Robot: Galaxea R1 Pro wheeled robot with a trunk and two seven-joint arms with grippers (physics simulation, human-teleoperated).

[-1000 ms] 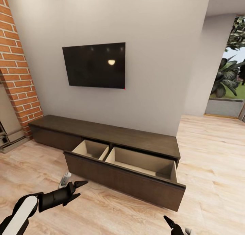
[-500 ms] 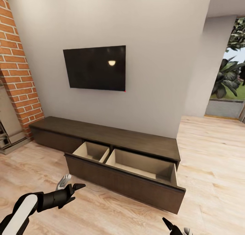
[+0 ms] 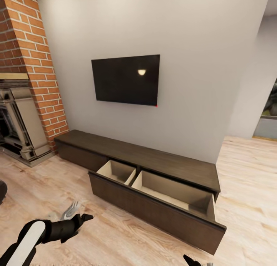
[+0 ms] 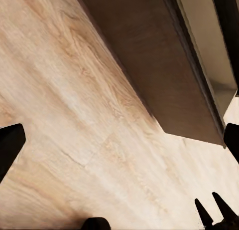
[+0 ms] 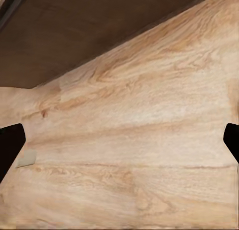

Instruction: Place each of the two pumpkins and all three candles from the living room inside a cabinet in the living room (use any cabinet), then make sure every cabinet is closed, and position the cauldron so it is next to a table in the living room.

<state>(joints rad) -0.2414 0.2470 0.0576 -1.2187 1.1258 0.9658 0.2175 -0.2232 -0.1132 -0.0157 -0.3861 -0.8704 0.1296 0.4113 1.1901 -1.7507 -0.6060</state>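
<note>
The cabinet (image 3: 161, 164) is a long low dark-brown unit against the grey wall. Its wide drawer (image 3: 154, 210) is pulled out, and both pale compartments hold nothing that I can see. My left gripper (image 3: 80, 223) hovers open over the floor in front of the drawer's left end, and its fingertips (image 4: 10, 145) are spread wide. My right gripper (image 3: 198, 262) is low, in front of the drawer's right part. It is open and empty, with fingertips (image 5: 10, 142) far apart over bare planks. The drawer front (image 4: 149, 65) fills the upper left wrist view. Pumpkins and candles are out of view.
A black TV (image 3: 126, 79) hangs above the cabinet. A brick chimney (image 3: 34, 54) with an ornate fireplace (image 3: 21, 123) stands at the left. A dark rounded shape (image 3: 1, 191) is cut off by the left edge, and I cannot tell what it is. Wood floor (image 3: 246, 173) stretches to the right.
The whole view has swung left: the fireplace has come in and the window has slid out at the right. Both grippers stay open and sit slightly lower in the picture.
</note>
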